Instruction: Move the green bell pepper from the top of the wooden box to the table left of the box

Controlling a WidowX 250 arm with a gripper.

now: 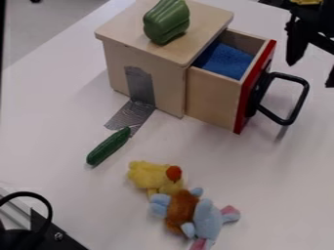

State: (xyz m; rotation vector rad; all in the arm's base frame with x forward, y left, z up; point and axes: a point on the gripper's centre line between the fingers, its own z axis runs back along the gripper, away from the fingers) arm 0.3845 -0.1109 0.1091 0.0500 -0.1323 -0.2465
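At the upper right edge of the view, my gripper [312, 73] hangs open and empty, to the right of the wooden box [145, 73]. The box's drawer [214, 100] is pulled out, with a red front and a black handle [301, 101] beside the gripper. Blue material [225, 60] lies inside the drawer. A green toy pepper [166, 22] rests on top of the box. On the table are a green cucumber [108, 146], a yellow plush toy [151, 176] and a brown and light-blue plush [180, 211].
Silver tape [132, 115] joins the box's side to the white table [58, 132]. Black hardware with a curved loop [49, 230] stands at the lower left corner. A yellow object [306, 2] shows at the top right edge.
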